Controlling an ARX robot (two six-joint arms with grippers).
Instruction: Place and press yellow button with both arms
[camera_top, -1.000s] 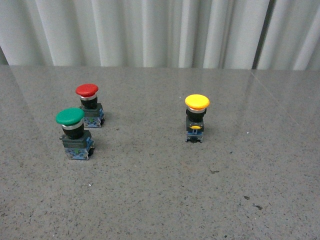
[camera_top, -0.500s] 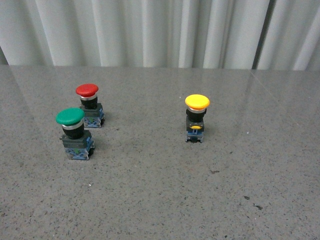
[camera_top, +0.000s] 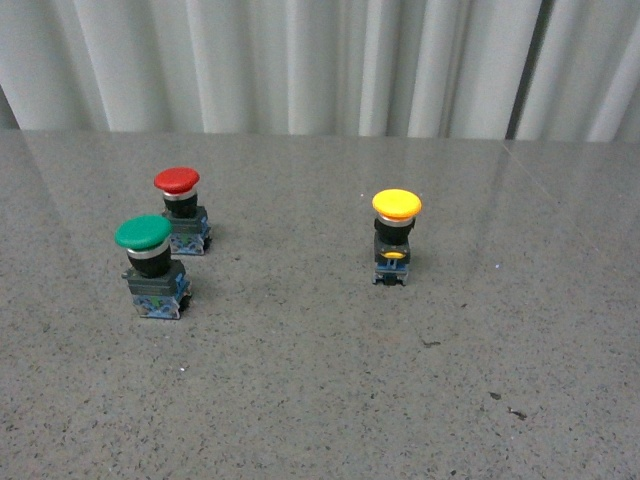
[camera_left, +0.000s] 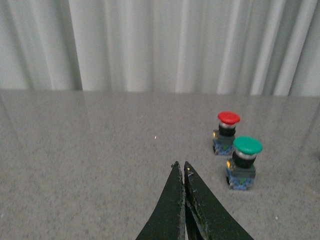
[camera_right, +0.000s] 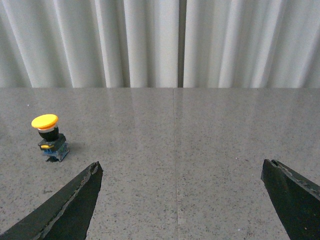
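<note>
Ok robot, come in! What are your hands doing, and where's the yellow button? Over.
Left gripper shut, right gripper wide open, both empty. Yellow button upright on table, untouched. Green button and red button well aside; nothing blocking.

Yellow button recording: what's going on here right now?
Nothing is being handled. The yellow button stands upright on the table, apart from the green button and red button. The left end effector is shut, the right end effector wide open; both are off the buttons, holding nothing.
</note>
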